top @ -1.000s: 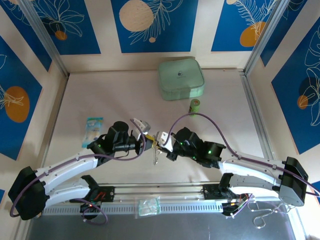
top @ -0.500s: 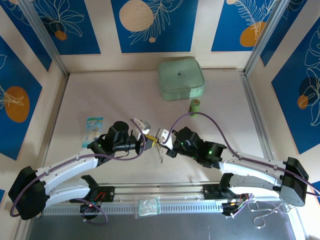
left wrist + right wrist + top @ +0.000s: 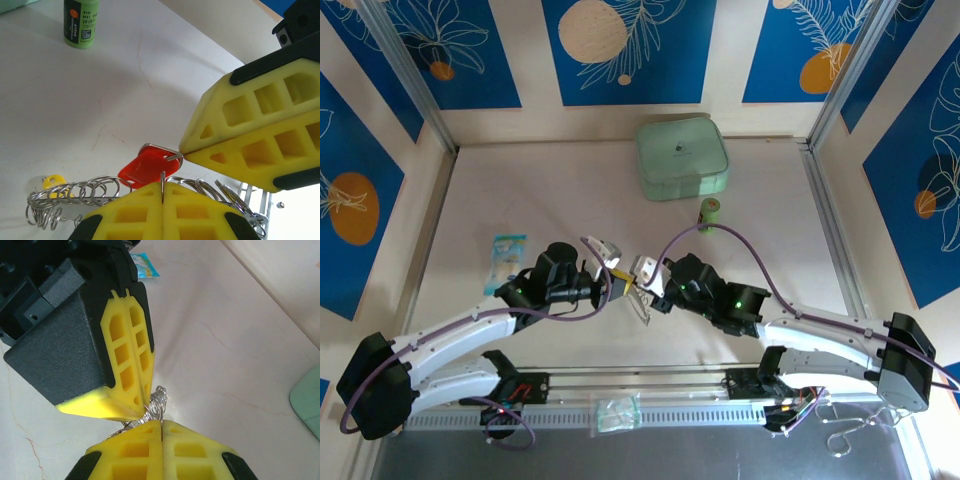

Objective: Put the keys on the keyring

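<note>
The keyring (image 3: 75,197), a silvery loop hung with small wire links, is held up off the counter (image 3: 125,85) between the two arms, over the near middle of the counter in the overhead view. The red key (image 3: 145,167) is seen just above the loop, beside the thin wire where it rises into the left tool (image 3: 162,192). The yellow key (image 3: 52,181) sits at the far end of the links, and whether it is already threaded cannot be told. The step in hand is judged to be the threading of the red key onto the loop. To do it well, the wire should be held steady by one tool while the key is brought to the loop's opening by the other, in small moves, with the key turned so that its hole faces along the wire. A hard twist or pull would likely bend the thin loop or let the key slip from so slight a pinch. The left tool is fully closed, its yellow pads pressed together on the wire of the keyring. The right tool (image 3: 182,150) is likewise fully closed, and the metal end of the red key appears to be pinched at the very tips of its pads, though that grip is small and partly hidden. Further out, a green cylinder (image 3: 80,22) stands on the counter, with a pale green case (image 3: 682,158) behind it and a small blue packet (image 3: 507,255) off to the left.
</note>
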Robot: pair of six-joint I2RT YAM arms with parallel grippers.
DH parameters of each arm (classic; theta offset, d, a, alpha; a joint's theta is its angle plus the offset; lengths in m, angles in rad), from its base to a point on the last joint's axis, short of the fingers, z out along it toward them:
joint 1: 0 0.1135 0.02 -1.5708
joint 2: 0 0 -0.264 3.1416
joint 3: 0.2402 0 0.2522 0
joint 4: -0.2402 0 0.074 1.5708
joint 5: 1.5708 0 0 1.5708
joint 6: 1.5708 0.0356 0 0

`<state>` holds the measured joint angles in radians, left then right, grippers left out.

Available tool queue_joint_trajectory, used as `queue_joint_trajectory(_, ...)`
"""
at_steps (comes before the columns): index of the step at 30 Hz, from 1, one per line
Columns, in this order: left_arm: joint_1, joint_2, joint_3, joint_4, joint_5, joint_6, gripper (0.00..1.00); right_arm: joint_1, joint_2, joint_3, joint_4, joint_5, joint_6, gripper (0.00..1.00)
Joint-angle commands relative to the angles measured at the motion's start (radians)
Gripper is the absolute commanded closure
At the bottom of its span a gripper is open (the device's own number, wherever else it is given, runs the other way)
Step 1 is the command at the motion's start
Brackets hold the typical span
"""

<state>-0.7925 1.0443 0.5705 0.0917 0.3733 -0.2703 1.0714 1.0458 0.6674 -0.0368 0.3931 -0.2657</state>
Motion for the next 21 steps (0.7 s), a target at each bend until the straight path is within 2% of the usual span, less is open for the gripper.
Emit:
queue_joint_trajectory(1, -0.006, 0.003, 0.039, 0.056, 0.022, -0.021, 1.00, 0.008, 0.011, 0.014, 0.019, -0.002, -0.006, 1.00)
queue_joint_trajectory(15, -0.006, -0.001, 0.034, 0.062, 0.020, -0.027, 1.00, 0.011, 0.022, 0.011, 0.020, 0.026, -0.004, 1.00)
queue_joint_trajectory(21, -0.006, -0.001, 0.035, 0.060, 0.016, -0.028, 1.00, 0.013, 0.016, 0.010, 0.013, -0.004, 0.002, 1.00)
